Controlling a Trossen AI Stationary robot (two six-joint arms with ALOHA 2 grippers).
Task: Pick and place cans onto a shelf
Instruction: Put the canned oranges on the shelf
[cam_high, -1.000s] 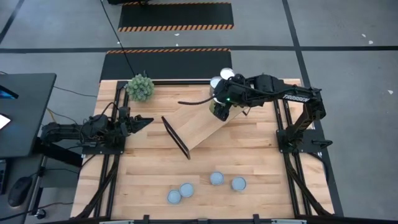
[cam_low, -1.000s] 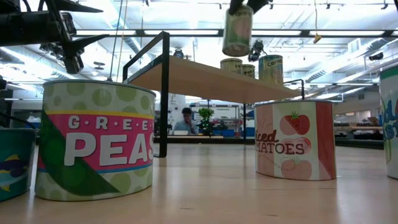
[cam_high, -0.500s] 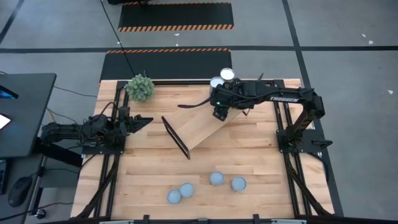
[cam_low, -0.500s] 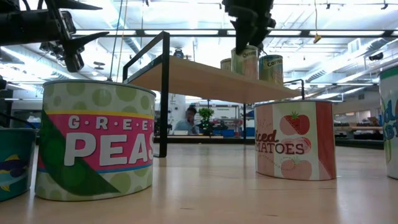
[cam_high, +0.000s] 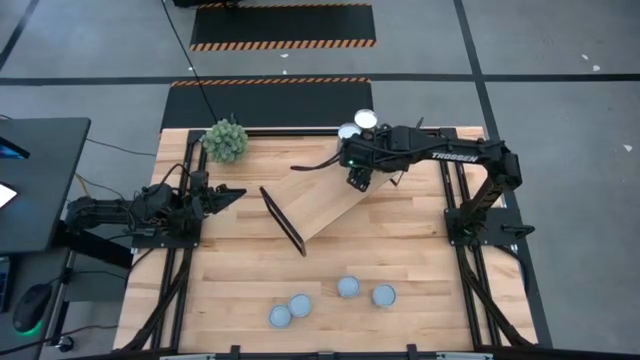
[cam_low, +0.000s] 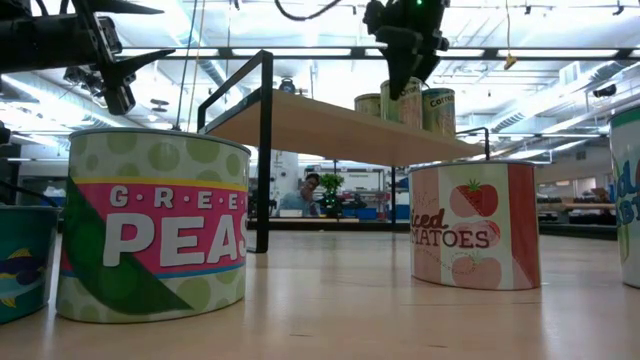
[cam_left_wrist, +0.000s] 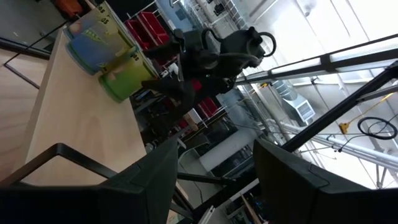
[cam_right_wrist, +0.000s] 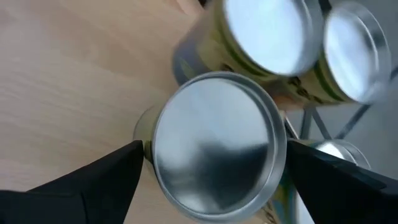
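Right gripper (cam_high: 358, 177) sits over the far right end of the shelf (cam_high: 320, 205), directly above a can (cam_right_wrist: 214, 146) standing on the plank. Fingers (cam_right_wrist: 74, 186) are spread wide, one on each side of the can's silver lid, with visible gaps, so no grip. Three more cans (cam_high: 355, 125) stand around it at the shelf end, packed close; the low view shows them (cam_low: 437, 110) as a tight cluster under the gripper, so clearance there is tight.

Left gripper (cam_high: 228, 196) hangs at the left side of the worktop (cam_high: 420, 260), well apart from the shelf, nothing between its fingers (cam_left_wrist: 143, 186), which are part open.

Four cans (cam_high: 325, 297) remain on the near part of the worktop in a loose row, lids up. The low view shows a green peas can (cam_low: 155, 225) and a tomatoes can (cam_low: 472, 225) large in the foreground, blocking much of the worktop behind.

A green plant ball (cam_high: 226, 140) sits at the far left corner, clear of the shelf. A dark monitor (cam_high: 35, 180) stands off the left edge.

The shelf lies diagonally, with a black end frame (cam_high: 282, 222) at its near end. Worktop is light wood planks; grey floor with hazard-striped mats beyond. A person (cam_low: 305, 195) is in the room behind, small and just right of the shelf leg.

Labels on the shelf cans are not readable.
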